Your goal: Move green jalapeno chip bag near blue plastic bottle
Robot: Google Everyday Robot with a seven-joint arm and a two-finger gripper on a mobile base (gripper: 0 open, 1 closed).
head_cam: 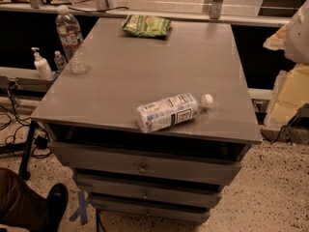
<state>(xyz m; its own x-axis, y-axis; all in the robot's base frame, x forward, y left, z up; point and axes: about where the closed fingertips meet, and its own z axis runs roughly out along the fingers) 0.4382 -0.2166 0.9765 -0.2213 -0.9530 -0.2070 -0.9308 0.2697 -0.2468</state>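
The green jalapeno chip bag (147, 26) lies flat at the far edge of the grey cabinet top (120, 81), near the middle. The blue plastic bottle (171, 111), with a white cap and a pale blue-white label, lies on its side near the front edge, cap pointing right. The two are far apart, with bare cabinet top between them. A pale bulky shape at the upper right edge (298, 30) looks like part of my arm. My open gripper shows partly at the right edge of this view.
A taller clear water bottle (70, 38) stands upright at the cabinet's left edge. A small pump bottle (41, 64) stands on a lower ledge to the left. The cabinet has drawers below (142, 167). A person's shoe (54, 204) is on the floor at lower left. The yellowish shapes at right are my gripper's fingers.
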